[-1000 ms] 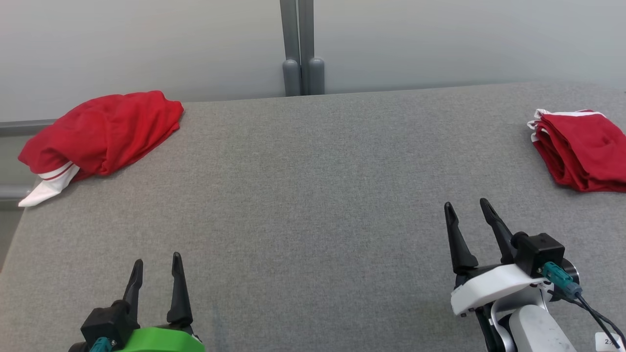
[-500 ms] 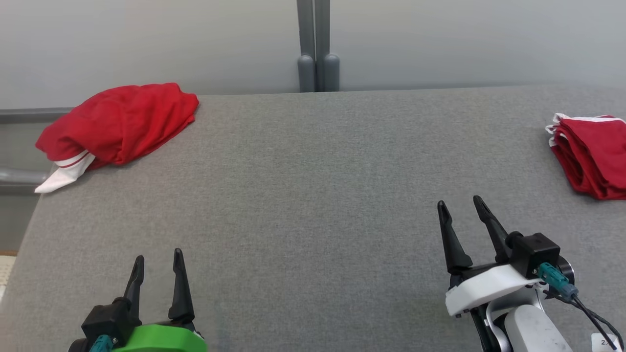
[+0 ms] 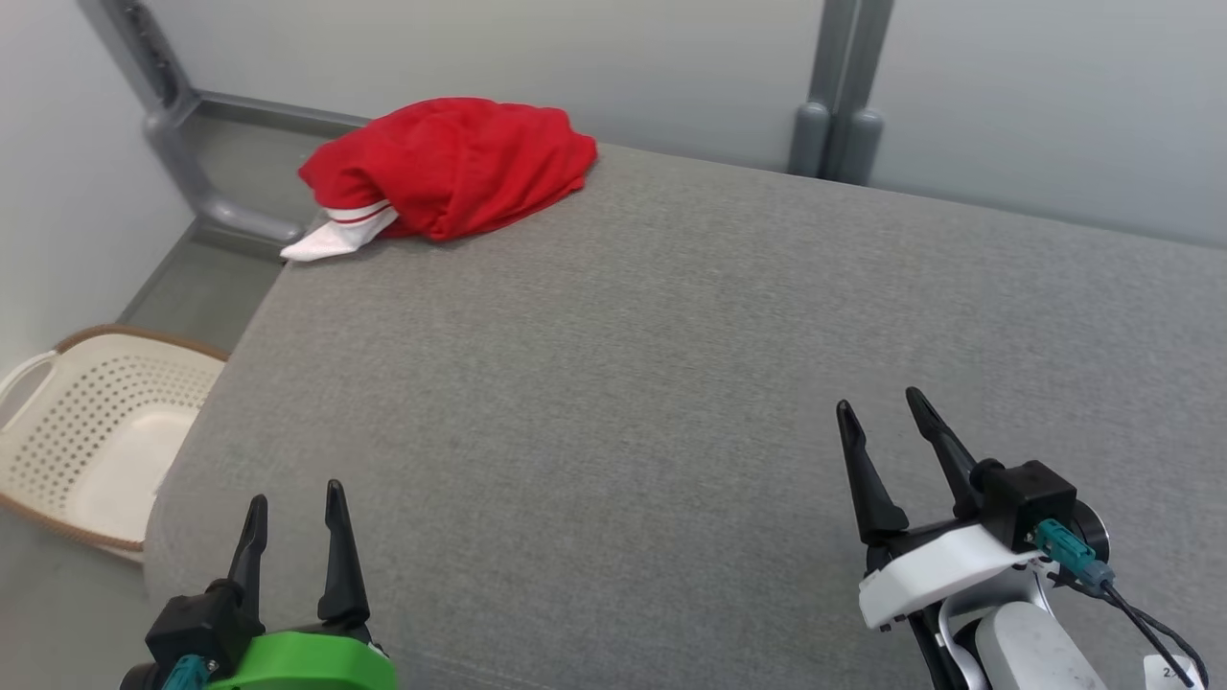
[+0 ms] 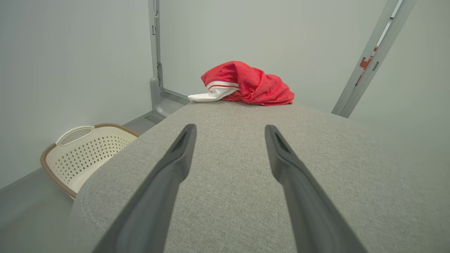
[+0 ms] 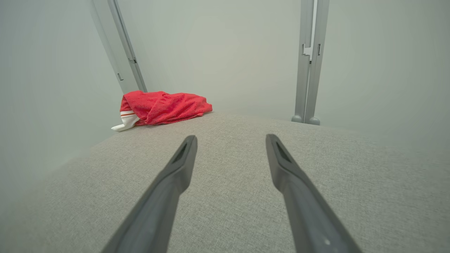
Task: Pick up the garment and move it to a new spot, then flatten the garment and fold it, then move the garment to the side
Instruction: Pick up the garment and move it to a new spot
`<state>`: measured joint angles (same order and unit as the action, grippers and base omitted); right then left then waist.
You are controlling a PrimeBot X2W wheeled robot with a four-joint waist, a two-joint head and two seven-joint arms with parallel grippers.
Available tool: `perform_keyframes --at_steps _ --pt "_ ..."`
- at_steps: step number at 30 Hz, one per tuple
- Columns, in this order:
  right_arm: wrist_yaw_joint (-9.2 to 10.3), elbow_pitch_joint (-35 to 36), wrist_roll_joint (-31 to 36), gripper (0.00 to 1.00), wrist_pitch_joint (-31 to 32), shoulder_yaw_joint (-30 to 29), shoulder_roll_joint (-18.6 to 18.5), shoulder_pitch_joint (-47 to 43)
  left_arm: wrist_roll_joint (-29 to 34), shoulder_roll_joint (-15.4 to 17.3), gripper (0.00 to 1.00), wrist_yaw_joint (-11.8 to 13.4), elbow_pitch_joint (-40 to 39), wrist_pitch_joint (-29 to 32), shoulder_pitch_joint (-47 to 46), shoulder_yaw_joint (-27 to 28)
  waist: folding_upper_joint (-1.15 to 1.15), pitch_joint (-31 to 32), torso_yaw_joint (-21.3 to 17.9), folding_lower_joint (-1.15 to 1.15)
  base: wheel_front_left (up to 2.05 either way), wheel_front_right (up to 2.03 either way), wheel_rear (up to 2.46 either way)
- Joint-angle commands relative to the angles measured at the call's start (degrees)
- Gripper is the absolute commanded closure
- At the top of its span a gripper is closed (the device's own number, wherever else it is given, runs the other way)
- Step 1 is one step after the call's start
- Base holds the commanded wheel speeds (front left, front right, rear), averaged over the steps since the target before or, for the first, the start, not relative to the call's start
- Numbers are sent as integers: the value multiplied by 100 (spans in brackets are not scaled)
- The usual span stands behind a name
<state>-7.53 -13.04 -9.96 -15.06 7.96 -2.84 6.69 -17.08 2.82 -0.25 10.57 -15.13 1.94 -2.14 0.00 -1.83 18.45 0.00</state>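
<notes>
Head view: red garment (image 3: 451,168) bunched at far left corner of table (image 3: 613,383), well apart from L gripper (image 3: 295,494) and R gripper (image 3: 879,401), both spread wide w/ nothing held (basket (image 3: 96,422) on floor, left of table). L wrist view: L gripper (image 4: 230,127) wide open & empty above table, garment (image 4: 253,86) ahead at far edge, basket (image 4: 88,151) lower left. R wrist view: R gripper (image 5: 230,137) likewise wide open & empty, garment (image 5: 165,107) far ahead, to the left.

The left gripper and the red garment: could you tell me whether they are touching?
Apart. The head view shows a stretch of grey table between the left gripper and the red garment at the far corner.
</notes>
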Motion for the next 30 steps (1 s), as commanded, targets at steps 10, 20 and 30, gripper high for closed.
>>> perform_keyframes --at_steps 10,20,30 --pt "8 -188 -26 0 -16 294 -18 200 -52 12 0 55 -138 -1 218 188 0 -108 1244 0 0 0 0" --pt "8 -239 113 0 -16 227 -17 299 -153 13 0 81 -151 -1 231 174 0 -220 1242 0 0 0 0" --pt "8 134 551 0 91 -6 -17 484 141 377 0 -197 161 -1 -747 345 0 -859 943 0 0 0 0"
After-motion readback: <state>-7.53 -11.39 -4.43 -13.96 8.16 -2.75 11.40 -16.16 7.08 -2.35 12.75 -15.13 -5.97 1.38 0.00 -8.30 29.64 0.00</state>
